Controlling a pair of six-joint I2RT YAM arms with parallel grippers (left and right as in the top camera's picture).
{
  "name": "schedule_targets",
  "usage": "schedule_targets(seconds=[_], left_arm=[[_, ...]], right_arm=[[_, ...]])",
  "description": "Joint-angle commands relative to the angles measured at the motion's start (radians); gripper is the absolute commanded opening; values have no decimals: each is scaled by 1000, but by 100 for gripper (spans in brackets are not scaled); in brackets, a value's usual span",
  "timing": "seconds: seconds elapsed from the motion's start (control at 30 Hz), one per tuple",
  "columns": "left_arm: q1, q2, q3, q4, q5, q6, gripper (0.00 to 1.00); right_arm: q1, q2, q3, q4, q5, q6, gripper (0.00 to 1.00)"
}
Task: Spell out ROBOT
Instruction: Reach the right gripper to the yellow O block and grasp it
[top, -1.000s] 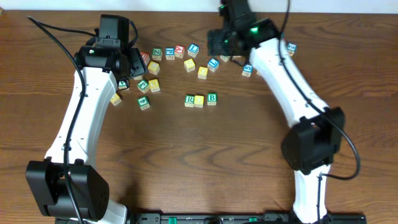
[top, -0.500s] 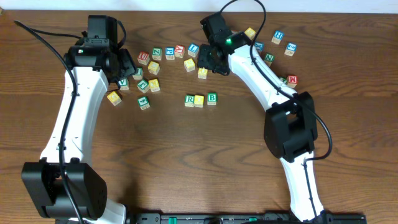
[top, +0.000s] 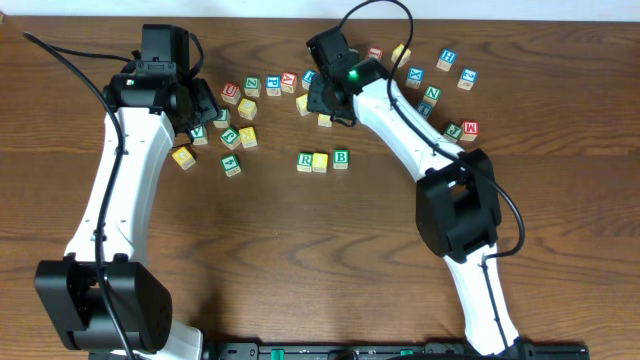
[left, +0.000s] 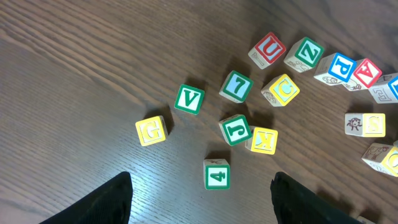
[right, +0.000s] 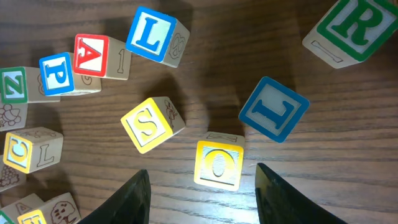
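The left fingers (left: 115, 202) are seen wide open and empty above a green 4 block (left: 216, 175). At the overhead centre, three blocks are lined up on the surface (top: 300, 250): R block (top: 305, 159), yellow block (top: 320, 160) (presumably O), B block (top: 341, 157). The right fingers (right: 134, 199) are spread, empty, astride one yellow O block (right: 219, 164), lower middle. They should be lowered centred, clear of the one S block (right: 148, 124) and the nearer of two blue L blocks (right: 273, 109).

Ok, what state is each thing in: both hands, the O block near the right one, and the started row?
Left hand: open, empty.
Right hand: open, empty.
O block: loose, letter up, just ahead of the right hand, ungripped.
R block, yellow block, B block: lined up in a row; yellow's letter unreadable.
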Motion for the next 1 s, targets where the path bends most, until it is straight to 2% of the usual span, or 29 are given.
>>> schedule_targets(seconds=[0.0,0.97], left_arm=[[2,-17,10,-4,-13,-8,71],[2,-17,10,-12,-13,-8,71]], right_arm=[[17,35,-8,7,50,16,49],[16,105,-8,14,55,1,49]])
